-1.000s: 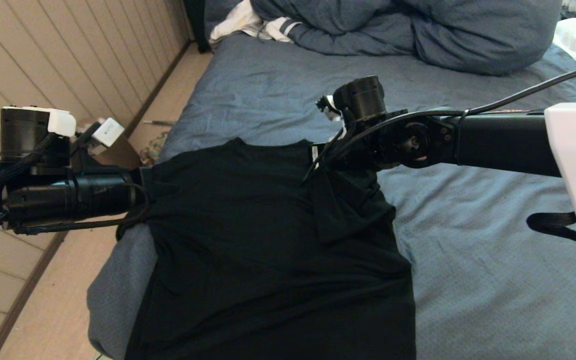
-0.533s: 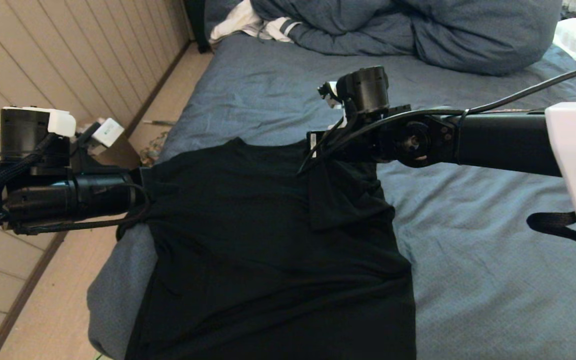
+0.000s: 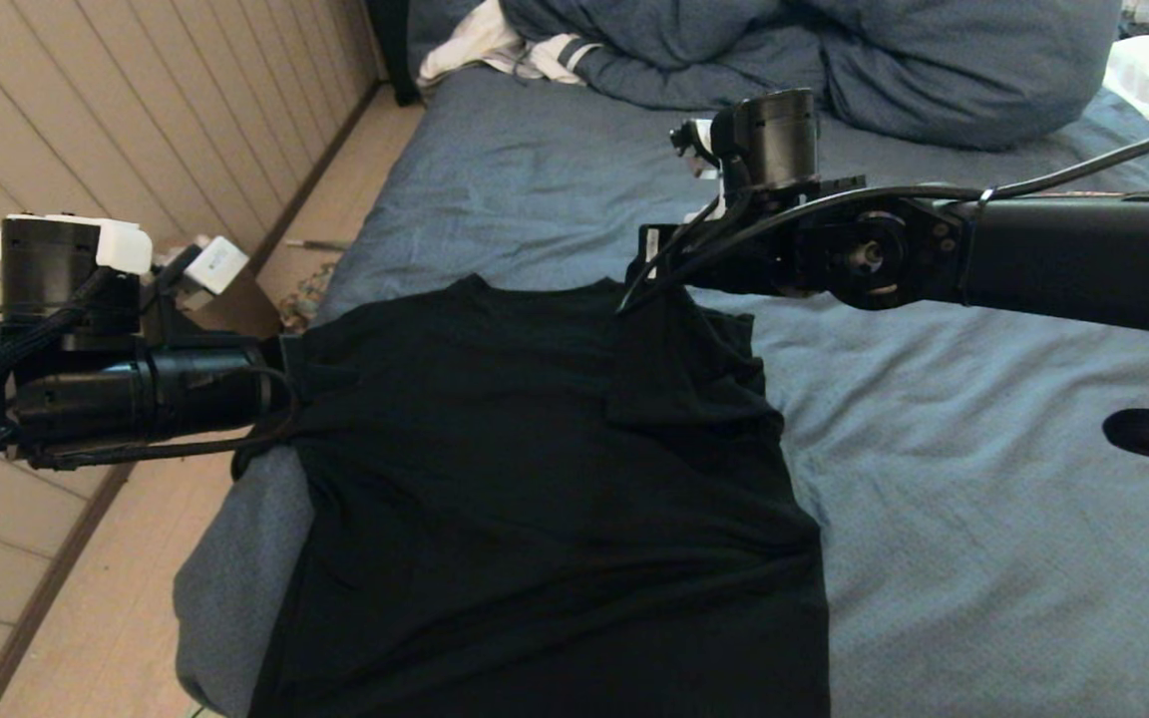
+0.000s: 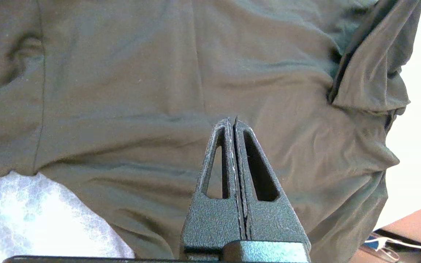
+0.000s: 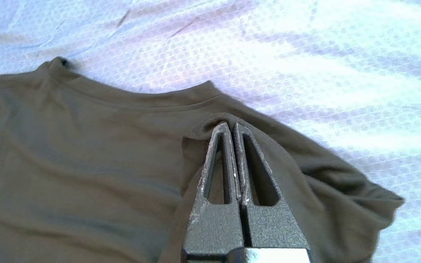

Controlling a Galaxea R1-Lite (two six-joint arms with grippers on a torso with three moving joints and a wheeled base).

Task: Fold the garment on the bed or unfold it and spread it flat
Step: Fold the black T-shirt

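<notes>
— Black cotton, a plain short-sleeved T-shirt, the garment (image 3: pixel 545 499): where did it lie in the head view?

— Back-up on the slate-blue bed (image 3: pixel 983 519), along its left edge and down to the near edge. The left gripper (image 3: pixel 285 374) sat at the shirt's left shoulder; the right gripper (image 3: pixel 649 284) was at the right shoulder, and had risen and swung toward the bed's far edge since a second before. The turned-in sleeve flap had drawn shorter.

— And the left wrist view?

— The left gripper (image 4: pixel 235 122) had its fingers pressed together over the cloth (image 4: pixel 122 91); whether any was pinched between them, I couldn't tell.

— The right wrist view?

— The right gripper (image 5: pixel 231 126) was clamped on a raised fold of shirt (image 5: pixel 86 157) beside the collar. I judged it was laying the folded sleeve inward, so folding was under way, not finished.
</notes>
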